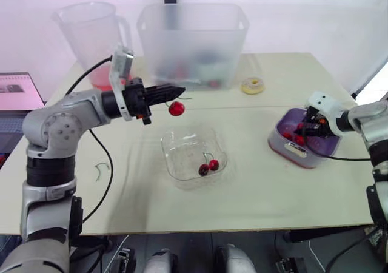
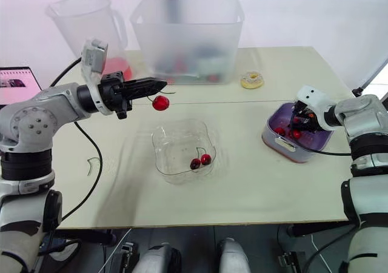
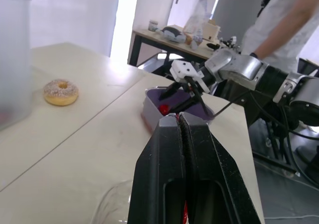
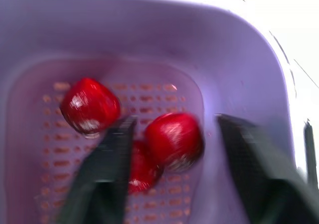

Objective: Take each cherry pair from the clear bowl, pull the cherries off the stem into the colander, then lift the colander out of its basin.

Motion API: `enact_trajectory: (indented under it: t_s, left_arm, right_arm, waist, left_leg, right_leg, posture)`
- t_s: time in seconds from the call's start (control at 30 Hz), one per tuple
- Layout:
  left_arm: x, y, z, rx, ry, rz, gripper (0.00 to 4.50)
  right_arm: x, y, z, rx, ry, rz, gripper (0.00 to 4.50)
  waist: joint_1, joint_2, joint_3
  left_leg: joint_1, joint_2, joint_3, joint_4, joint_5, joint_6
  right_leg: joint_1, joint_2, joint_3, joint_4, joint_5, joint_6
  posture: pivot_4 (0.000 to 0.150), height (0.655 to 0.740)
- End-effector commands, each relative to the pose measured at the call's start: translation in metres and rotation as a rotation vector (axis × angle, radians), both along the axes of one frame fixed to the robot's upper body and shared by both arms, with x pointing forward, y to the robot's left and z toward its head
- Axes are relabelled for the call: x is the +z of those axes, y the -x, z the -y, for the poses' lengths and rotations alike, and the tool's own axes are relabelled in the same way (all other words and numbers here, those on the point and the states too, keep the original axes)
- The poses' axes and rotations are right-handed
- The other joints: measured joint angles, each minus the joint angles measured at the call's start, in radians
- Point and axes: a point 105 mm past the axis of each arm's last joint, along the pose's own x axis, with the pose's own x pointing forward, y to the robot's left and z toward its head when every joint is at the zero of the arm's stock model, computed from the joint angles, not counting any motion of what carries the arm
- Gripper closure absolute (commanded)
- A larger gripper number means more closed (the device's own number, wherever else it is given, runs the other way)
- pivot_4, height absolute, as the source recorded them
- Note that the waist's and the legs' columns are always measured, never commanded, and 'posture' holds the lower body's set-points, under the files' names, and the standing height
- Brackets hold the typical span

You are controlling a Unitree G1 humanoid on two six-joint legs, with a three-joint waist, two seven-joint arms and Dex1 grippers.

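Hanging below the left gripper (image 1: pixel 179 92), a single round red cherry (image 1: pixel 176 108) is held by its stem, on which the two black fingers are pressed together. The cherry is carried in the air, above the beige table (image 1: pixel 273 188) and just beyond the far rim of the clear square plastic bowl (image 1: pixel 176 141).

Inside that bowl, a pair of dark red cherries (image 1: pixel 209 166) joined by their stems is seen lying on the bottom, towards the corner nearest the robot's right.

The right gripper (image 1: pixel 301 129) is lowered into the purple perforated plastic colander (image 4: pixel 35 149), which is seated in the lilac plastic basin (image 1: pixel 315 159) on the right side of the table. Its fingers are spread apart, and nothing is gripped by them. Three loose red cherries (image 4: pixel 89 106) are seen on the colander's floor: one between the spread fingers, one partly hidden behind a finger, and one off to the side.

At the back of the table a sprinkled ring doughnut (image 1: pixel 253 85), a large frosted plastic tub (image 1: pixel 193 42) and a translucent plastic jug (image 1: pixel 91 36) are placed. A person in a white shirt (image 3: pixel 284 20) is seen standing beyond the table.
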Motion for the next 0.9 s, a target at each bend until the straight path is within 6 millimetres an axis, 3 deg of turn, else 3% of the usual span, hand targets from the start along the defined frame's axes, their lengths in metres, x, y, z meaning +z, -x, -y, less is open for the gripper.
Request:
enact_trajectory:
  t_s: [0.03,0.2,0.27,0.37,0.47,0.57,0.63,0.77,0.9]
  left_arm:
    - [0.011,0.003,0.0,-0.011,0.017,0.053,4.5]
    - [0.018,0.001,-0.004,0.009,0.049,0.069,4.5]
    - [0.025,0.001,-0.008,0.022,0.087,0.076,4.5]
    - [0.031,0.0,-0.014,0.048,0.126,0.083,4.5]
    - [0.038,0.002,-0.019,0.066,0.163,0.091,4.5]
    - [0.039,0.005,-0.02,0.07,0.168,0.092,4.5]
    - [0.041,0.006,-0.019,0.072,0.177,0.093,4.5]
    - [0.04,0.009,-0.017,0.073,0.179,0.091,4.5]
    - [0.04,0.01,-0.014,0.07,0.181,0.089,4.5]
  right_arm:
    - [0.044,-0.002,-0.005,0.02,-0.023,0.096,0.07]
    - [0.112,0.007,-0.042,0.155,-0.093,0.209,0.07]
    - [0.14,0.012,-0.073,0.272,-0.176,0.289,0.07]
    - [0.162,0.022,-0.126,0.47,-0.297,0.385,0.07]
    - [0.162,0.036,-0.18,0.663,-0.454,0.441,0.07]
    - [0.141,0.056,-0.225,0.825,-0.634,0.18,0.07]
    - [0.13,0.058,-0.249,0.868,-0.676,0.111,0.07]
    - [0.119,0.061,-0.283,0.949,-0.709,0.053,0.07]
    - [0.118,0.058,-0.306,0.978,-0.753,0.024,0.07]
  waist:
    - [-0.002,0.0,0.0]
    - [-0.004,0.002,0.001]
    - [-0.004,0.002,0.001]
    - [-0.003,0.001,0.001]
    - [-0.004,0.001,0.0]
    - [0.003,0.001,0.0]
    - [0.007,0.001,0.0]
    - [0.009,0.0,0.0]
    - [0.001,0.001,0.0]
  left_leg:
    - [0.0,0.0,0.0,0.0,0.0,0.0]
    - [0.0,0.0,0.0,-0.001,0.0,0.0]
    - [0.0,0.001,0.0,-0.001,0.0,0.0]
    - [0.0,0.001,0.0,-0.001,0.0,0.0]
    - [0.0,0.001,0.0,0.0,0.0,0.0]
    - [0.0,0.0,-0.001,0.0,0.0,0.0]
    - [-0.001,0.0,-0.003,0.002,0.0,0.0]
    - [-0.001,-0.001,-0.004,0.003,0.0,0.0]
    - [-0.001,-0.001,-0.004,0.003,0.0,0.0]
  right_leg:
    - [0.0,0.0,0.0,0.0,0.0,0.0]
    - [-0.001,0.0,0.0,0.0,0.0,0.0]
    - [-0.001,0.001,0.0,0.0,0.0,0.0]
    - [-0.001,0.001,0.0,0.0,0.0,0.0]
    - [0.0,0.001,0.0,0.001,0.0,0.0]
    - [0.0,0.0,-0.001,0.002,0.0,0.0]
    - [0.0,0.0,-0.002,0.003,0.0,0.0]
    - [0.001,0.0,-0.002,0.002,0.0,0.0]
    - [0.001,0.0,-0.002,0.003,0.0,0.0]
  posture:
    - [0.15,0.6886]
    - [0.15,0.6886]
    - [0.15,0.6886]
    - [0.15,0.6886]
    - [0.15,0.6886]
    - [0.15,0.6886]
    - [0.15,0.6886]
    - [0.15,0.6886]
    - [0.15,0.6886]
